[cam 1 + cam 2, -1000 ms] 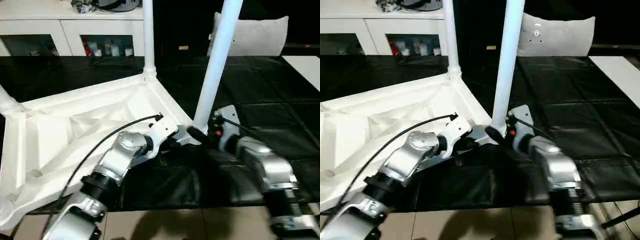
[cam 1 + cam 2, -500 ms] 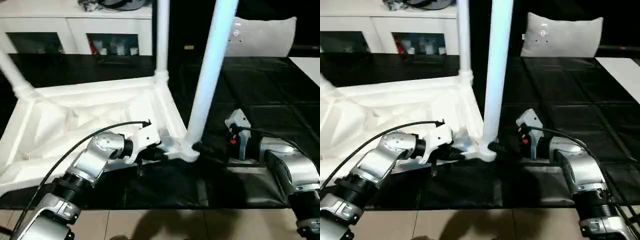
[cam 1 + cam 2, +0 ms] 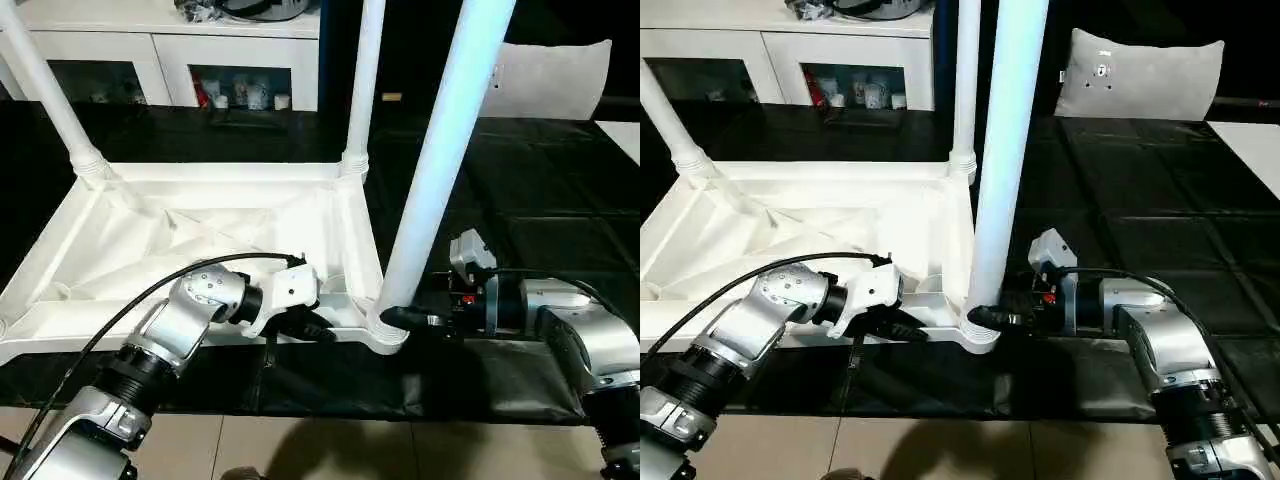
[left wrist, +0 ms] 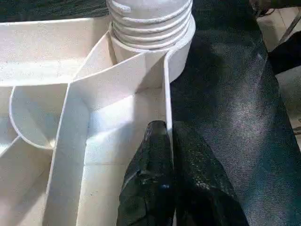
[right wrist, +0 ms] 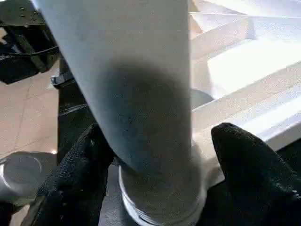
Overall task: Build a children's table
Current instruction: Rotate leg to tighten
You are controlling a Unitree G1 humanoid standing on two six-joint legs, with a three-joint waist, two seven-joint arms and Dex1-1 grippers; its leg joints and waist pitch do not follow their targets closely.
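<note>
The top (image 3: 200, 225) lies underside up on the black counter (image 3: 540, 200). The left end effector (image 4: 169, 155) is clamped on the top's near rim. The right end effector (image 5: 155, 160) has its fingers (image 5: 249, 160) closed around the near leg (image 3: 440, 170), which stands in its corner socket (image 3: 385, 330).

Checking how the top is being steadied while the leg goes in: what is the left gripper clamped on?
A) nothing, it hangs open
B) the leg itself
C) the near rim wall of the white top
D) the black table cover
C: in the left wrist view the left gripper has one black finger on each side of the thin rim wall of the white top.
</note>
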